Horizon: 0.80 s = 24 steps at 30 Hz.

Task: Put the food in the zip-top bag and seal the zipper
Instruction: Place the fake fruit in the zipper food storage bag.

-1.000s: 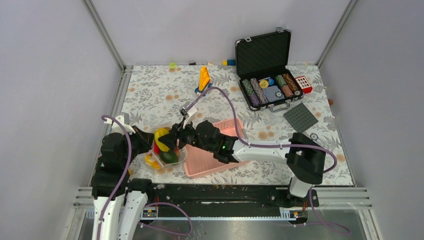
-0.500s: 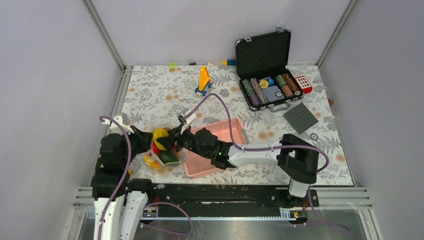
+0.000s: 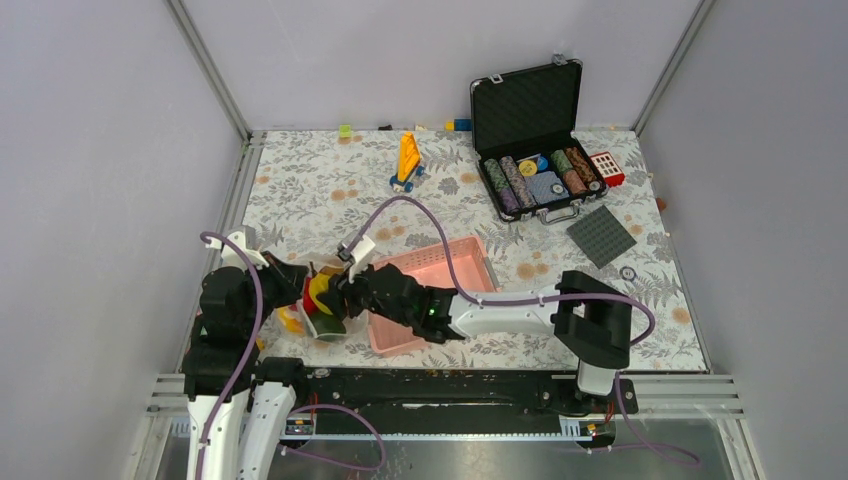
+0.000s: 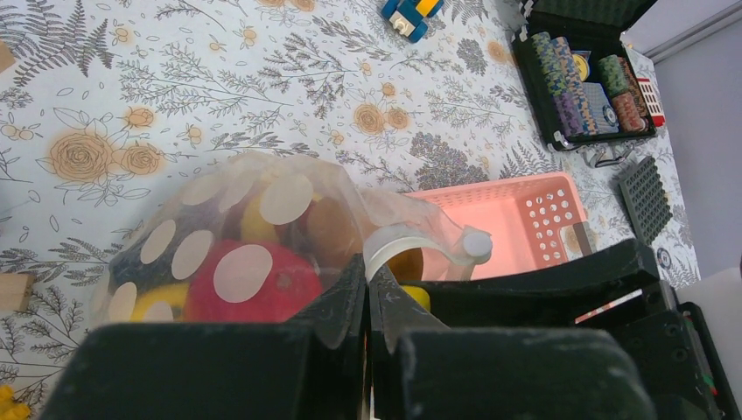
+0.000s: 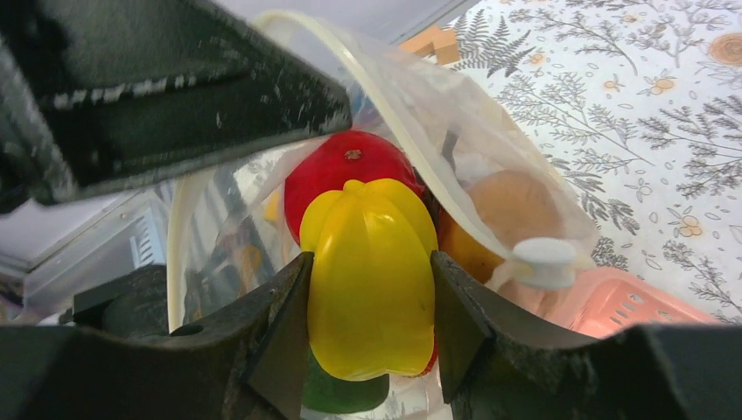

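The zip-top bag [image 3: 328, 312] lies at the front left, clear with pale dots [image 4: 241, 262]. Red [image 5: 346, 162], green [image 5: 341, 395] and brownish [image 5: 512, 208] toy food sits inside. My left gripper [image 4: 367, 282] is shut on the bag's mouth edge, on the zipper strip [image 4: 411, 241] near its white slider [image 4: 477, 243]. My right gripper [image 5: 369, 302] is shut on a yellow toy pepper [image 5: 369, 262] and holds it in the open mouth, under the zipper [image 5: 394, 105]. In the top view the right gripper [image 3: 338, 295] meets the left gripper [image 3: 300, 282] at the bag.
The pink basket [image 3: 450, 270] lies right of the bag, under my right arm. A yellow toy [image 3: 290, 320] lies on the table left of the bag. A poker-chip case [image 3: 535, 180], a yellow and blue toy car [image 3: 408, 160] and a grey plate [image 3: 602, 235] sit further back.
My right gripper has moved left and down with the yellow pepper, into the bag's mouth. The bag has shifted slightly left. The left gripper stays shut on the bag edge.
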Each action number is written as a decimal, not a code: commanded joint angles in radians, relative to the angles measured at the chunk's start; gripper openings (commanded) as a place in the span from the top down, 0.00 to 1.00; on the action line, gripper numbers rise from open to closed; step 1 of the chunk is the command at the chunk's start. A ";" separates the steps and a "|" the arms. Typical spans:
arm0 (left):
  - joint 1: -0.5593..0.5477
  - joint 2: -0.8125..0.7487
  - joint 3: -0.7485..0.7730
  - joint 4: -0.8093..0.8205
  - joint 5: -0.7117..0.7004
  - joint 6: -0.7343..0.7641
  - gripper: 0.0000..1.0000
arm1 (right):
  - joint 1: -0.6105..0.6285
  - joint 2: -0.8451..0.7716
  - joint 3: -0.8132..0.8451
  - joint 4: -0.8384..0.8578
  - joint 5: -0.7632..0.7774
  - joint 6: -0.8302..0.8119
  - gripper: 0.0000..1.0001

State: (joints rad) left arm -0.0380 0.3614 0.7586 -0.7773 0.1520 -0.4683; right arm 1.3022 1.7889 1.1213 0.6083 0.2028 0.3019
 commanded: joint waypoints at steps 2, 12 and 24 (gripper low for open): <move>0.004 -0.001 0.002 0.072 0.047 0.002 1.00 | 0.009 0.043 0.186 -0.244 0.125 0.016 0.82; 0.004 -0.017 -0.001 0.074 0.045 0.003 1.00 | 0.011 0.074 0.290 -0.422 0.174 0.097 0.61; 0.005 -0.024 0.000 0.072 0.019 -0.006 1.00 | 0.013 -0.060 0.181 -0.364 0.078 0.053 0.29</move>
State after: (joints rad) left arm -0.0380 0.3511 0.7456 -0.7761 0.1646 -0.4683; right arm 1.3071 1.8297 1.3350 0.1928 0.3122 0.3756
